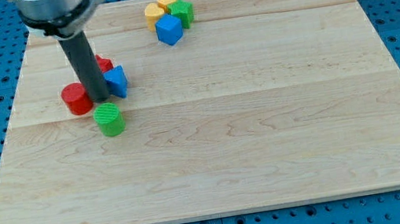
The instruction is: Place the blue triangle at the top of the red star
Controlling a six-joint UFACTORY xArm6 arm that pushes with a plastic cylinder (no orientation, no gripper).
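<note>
The blue triangle (117,81) lies at the board's upper left, just right of my rod. The red star (103,64) is directly above it and mostly hidden behind the rod, touching or nearly touching the triangle. My tip (100,101) rests on the board against the triangle's left side, between it and a red cylinder (76,99).
A green cylinder (110,119) sits just below my tip. At the view's top centre a cluster holds a blue cube (169,30), a green block (182,11) and two yellow blocks (158,8). The wooden board (267,134) lies on a blue perforated table.
</note>
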